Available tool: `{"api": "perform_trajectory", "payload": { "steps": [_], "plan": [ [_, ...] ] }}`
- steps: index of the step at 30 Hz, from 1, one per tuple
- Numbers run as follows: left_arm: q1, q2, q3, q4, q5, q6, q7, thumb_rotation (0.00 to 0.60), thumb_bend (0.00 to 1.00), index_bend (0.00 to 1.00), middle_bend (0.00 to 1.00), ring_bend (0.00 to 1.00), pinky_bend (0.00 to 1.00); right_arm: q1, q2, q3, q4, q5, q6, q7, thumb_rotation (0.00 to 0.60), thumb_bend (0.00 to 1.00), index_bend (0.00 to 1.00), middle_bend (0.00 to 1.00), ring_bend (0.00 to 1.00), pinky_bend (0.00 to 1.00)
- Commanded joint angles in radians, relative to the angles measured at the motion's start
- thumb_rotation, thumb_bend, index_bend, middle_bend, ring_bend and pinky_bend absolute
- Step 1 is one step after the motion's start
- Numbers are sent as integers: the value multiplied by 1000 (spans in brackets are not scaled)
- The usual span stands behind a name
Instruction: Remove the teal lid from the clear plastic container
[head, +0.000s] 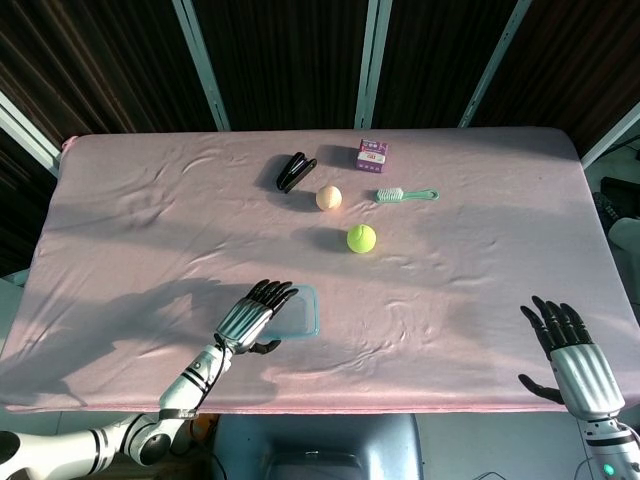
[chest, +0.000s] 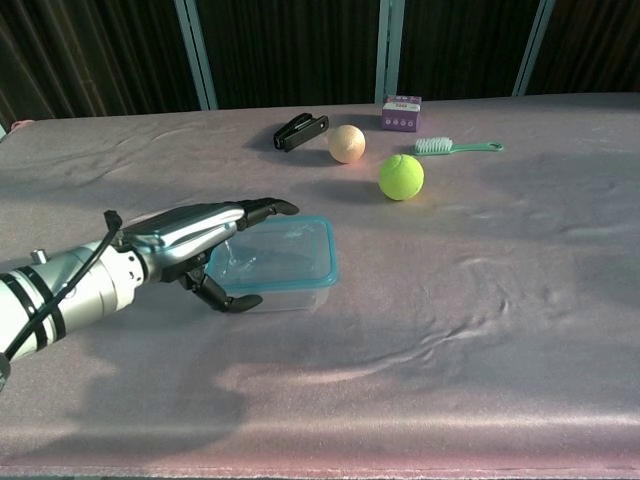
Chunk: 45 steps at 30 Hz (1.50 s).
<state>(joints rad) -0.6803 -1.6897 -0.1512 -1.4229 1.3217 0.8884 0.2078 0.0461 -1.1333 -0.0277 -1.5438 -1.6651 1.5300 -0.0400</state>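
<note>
The clear plastic container (chest: 285, 268) with its teal lid (chest: 290, 250) sits on the pink cloth near the front, left of centre; the same lid (head: 301, 311) shows in the head view. My left hand (chest: 195, 245) (head: 248, 318) hovers over the container's left part, fingers stretched out flat above the lid and thumb hanging down at the near left side. It holds nothing. My right hand (head: 570, 360) stays at the front right edge, fingers spread, far from the container; the chest view does not show it.
Further back lie a yellow-green tennis ball (chest: 401, 176), a peach ball (chest: 347, 143), a black clip (chest: 300, 131), a purple box (chest: 401, 112) and a teal-handled brush (chest: 458, 147). The table's front edge (head: 320, 408) runs just below my left hand.
</note>
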Motion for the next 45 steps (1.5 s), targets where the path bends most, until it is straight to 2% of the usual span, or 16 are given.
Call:
{"api": "perform_trajectory", "payload": {
  "steps": [1,6,11,14,17,23,28,34,38,41,45],
  "plan": [
    [-9,-7,0,14,-12,-7,2,600,268,0,24,130,79,0,0,0,0,-1,0,0,600,245,0,0,0,0],
    [-22,-14,0,32,-31,-17,-4,600,262,0,133,233,175,1,0,-1,0,-2,-2,0,600,244,0,0,0,0],
    [-26,-22,2,42,-39,-14,-14,600,270,0,331,418,358,5,-2,-2,2,-3,-11,-5,600,245,0,0,0,0],
    [-29,-23,7,44,-45,-17,-18,600,276,0,378,479,431,18,-9,-6,1,-10,-34,-23,600,245,0,0,0,0],
    [-27,-27,14,48,-37,-8,-30,600,277,0,383,509,470,37,-18,-6,3,-24,-57,-42,600,245,0,0,0,0],
    [-20,-40,33,57,-11,18,-51,600,278,0,382,514,478,114,-51,14,3,-55,-141,-123,600,247,7,0,0,0],
    [-18,-51,44,57,23,44,-75,600,283,0,382,514,478,195,-96,43,21,-70,-215,-136,600,256,147,0,0,0],
    [-19,-60,57,53,60,58,-115,600,288,0,382,515,476,305,-175,68,90,-70,-319,-32,600,314,315,62,0,23],
    [-13,-87,51,92,76,107,-80,600,288,0,377,517,475,362,-224,65,146,-100,-327,130,600,382,408,130,0,72],
    [-3,-97,52,113,74,125,-78,600,288,0,368,511,481,391,-264,64,226,-129,-301,192,600,387,451,160,5,86],
    [7,-109,56,139,88,159,-69,600,298,0,355,503,487,415,-293,54,280,-140,-297,222,600,387,462,167,8,92]
  ]
}}
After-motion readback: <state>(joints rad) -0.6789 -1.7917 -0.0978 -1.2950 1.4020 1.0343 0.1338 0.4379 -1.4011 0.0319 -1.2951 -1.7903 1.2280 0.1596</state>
